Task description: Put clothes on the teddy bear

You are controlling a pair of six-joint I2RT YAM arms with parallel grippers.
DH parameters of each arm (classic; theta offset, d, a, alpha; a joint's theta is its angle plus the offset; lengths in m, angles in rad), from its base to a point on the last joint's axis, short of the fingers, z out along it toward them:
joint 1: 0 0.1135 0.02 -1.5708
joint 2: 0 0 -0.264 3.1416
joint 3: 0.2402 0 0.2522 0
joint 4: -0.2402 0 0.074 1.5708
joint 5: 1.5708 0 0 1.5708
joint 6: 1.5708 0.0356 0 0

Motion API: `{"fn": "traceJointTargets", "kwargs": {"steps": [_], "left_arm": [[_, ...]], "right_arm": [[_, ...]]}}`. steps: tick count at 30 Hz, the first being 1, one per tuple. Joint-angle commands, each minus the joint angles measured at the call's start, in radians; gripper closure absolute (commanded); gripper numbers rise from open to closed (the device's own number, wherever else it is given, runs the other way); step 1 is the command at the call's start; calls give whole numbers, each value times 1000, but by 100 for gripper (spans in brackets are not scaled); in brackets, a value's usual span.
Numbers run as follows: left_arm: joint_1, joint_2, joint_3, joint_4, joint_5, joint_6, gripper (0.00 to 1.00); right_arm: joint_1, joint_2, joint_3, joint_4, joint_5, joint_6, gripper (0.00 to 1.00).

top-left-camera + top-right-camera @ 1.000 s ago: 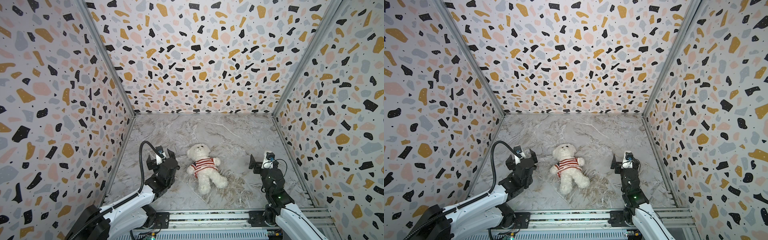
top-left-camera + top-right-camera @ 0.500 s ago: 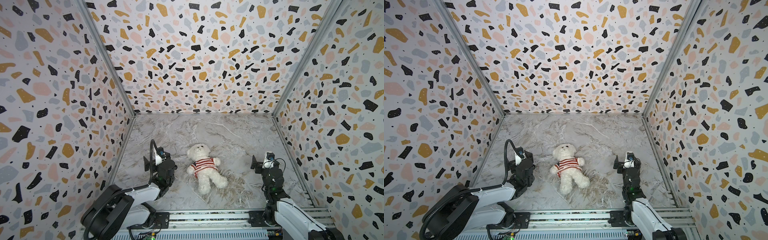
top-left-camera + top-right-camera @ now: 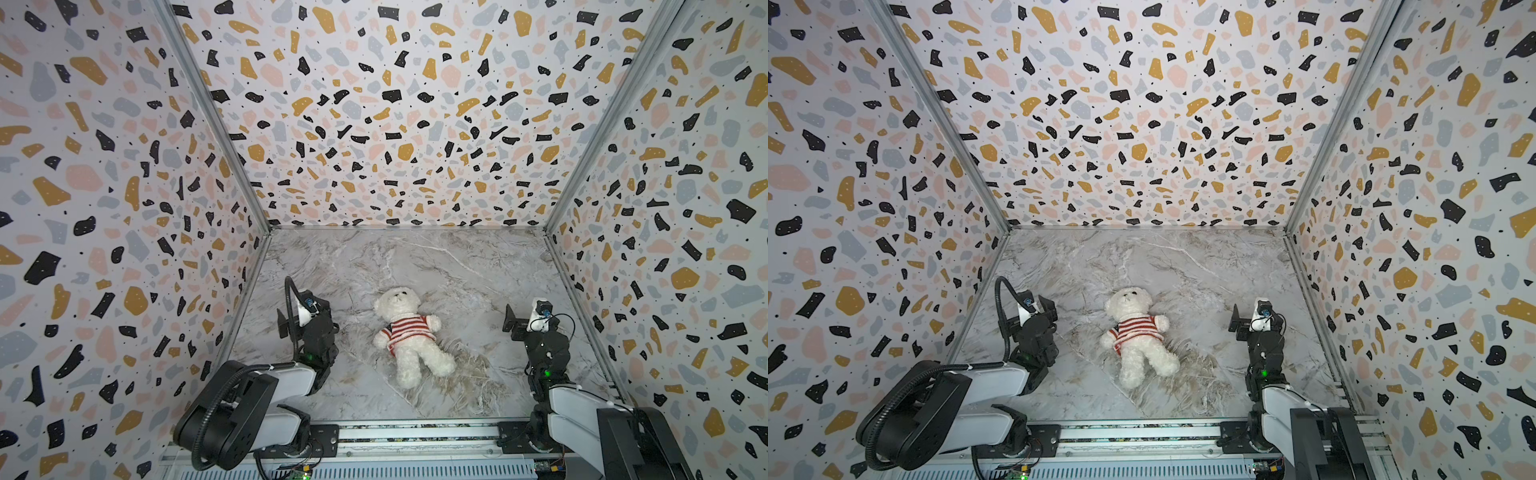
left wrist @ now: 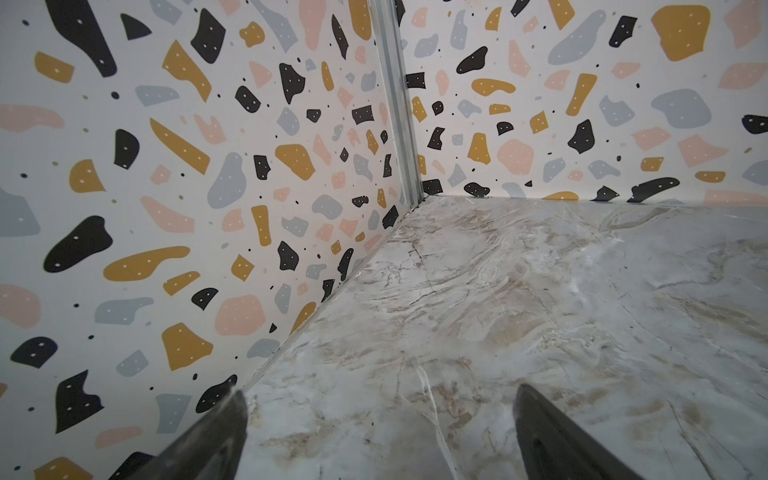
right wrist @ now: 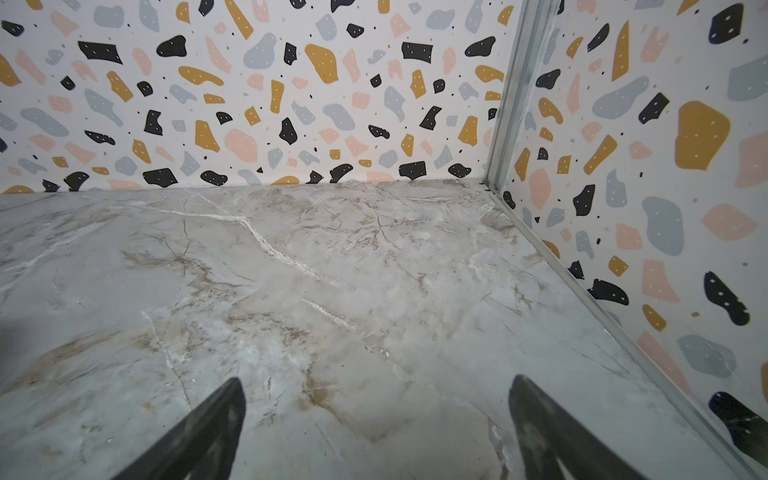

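status: looks done, bear [image 3: 409, 338] is already dressed in a striped shirt [image 3: 408, 327] | bear: laid face-up mid desk [image 3: 457, 266], touched by nothing | left tool [image 4: 380, 392]: spread wide, nothing gripped | right tool [image 5: 376, 381]: same deal | todo: nothing is reckoned left

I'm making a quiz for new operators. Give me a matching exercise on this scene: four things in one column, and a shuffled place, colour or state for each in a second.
Things:
1. teddy bear
2. striped shirt
3. left gripper
4. right gripper

Descriptions:
A. red and white, worn on the bear's body
B. open and empty, right of the bear in both top views
C. on its back on the marble tabletop, untouched
D. open and empty, left of the bear in both top views

Pairs: 1-C, 2-A, 3-D, 4-B
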Motion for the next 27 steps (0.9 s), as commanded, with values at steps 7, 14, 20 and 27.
{"fn": "traceJointTargets", "kwargs": {"steps": [7,14,20,27], "left_arm": [[130,23,-22,104,235,-87,0],[148,64,-29,145,298,-81,0],[171,69,-23,133,354,-85,0],[182,72,-16,125,370,-90,0]], "right_arm": [[-16,227,68,256,-101,-17,1],[-18,376,114,322,-127,-19,1],[-21,390,156,272,-127,-24,1],[8,399,194,179,-63,-33,1]]}}
